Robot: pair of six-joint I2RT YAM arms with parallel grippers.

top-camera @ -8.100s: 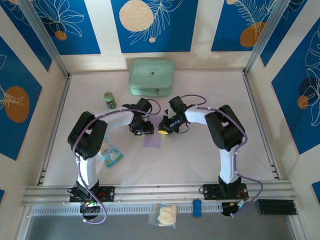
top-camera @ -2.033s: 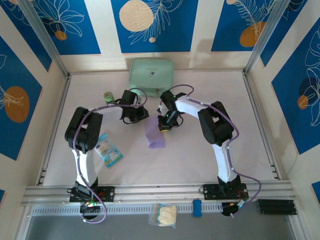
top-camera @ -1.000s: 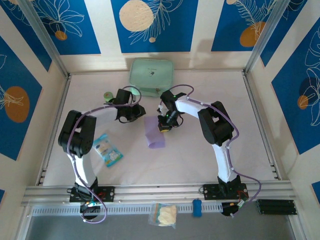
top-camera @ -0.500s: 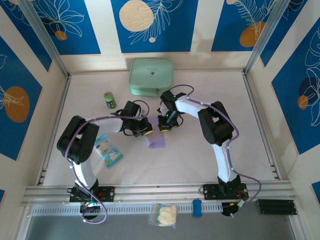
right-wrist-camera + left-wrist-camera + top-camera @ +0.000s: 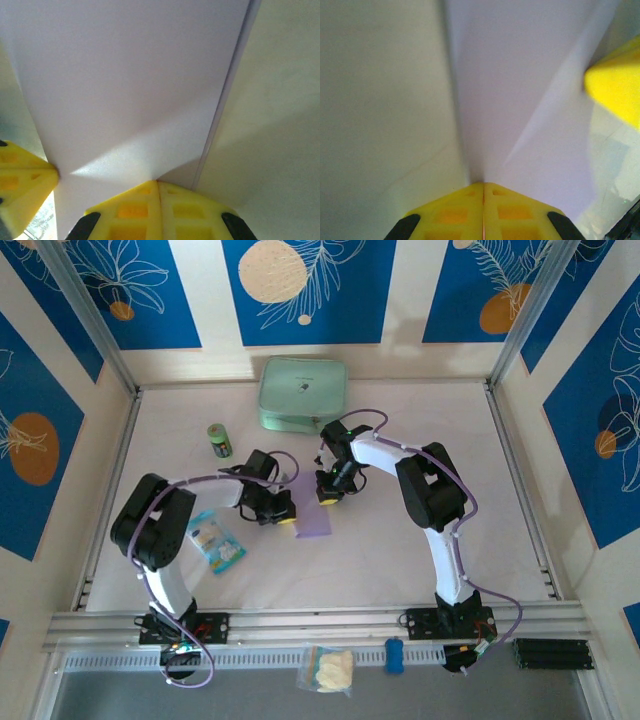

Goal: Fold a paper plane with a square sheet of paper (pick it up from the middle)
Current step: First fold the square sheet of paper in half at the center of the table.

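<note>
The left gripper (image 5: 285,516) had pinched shut on the paper (image 5: 314,522) at its left edge. The right gripper (image 5: 326,494), also closed, held its far edge, mid-way across the table (image 5: 400,550).

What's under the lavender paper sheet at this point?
The lavender paper is pinched at its edges by the shut left hand and right hand. Pale table shows around it; whatever lies directly beneath is covered by the sheet.
</note>
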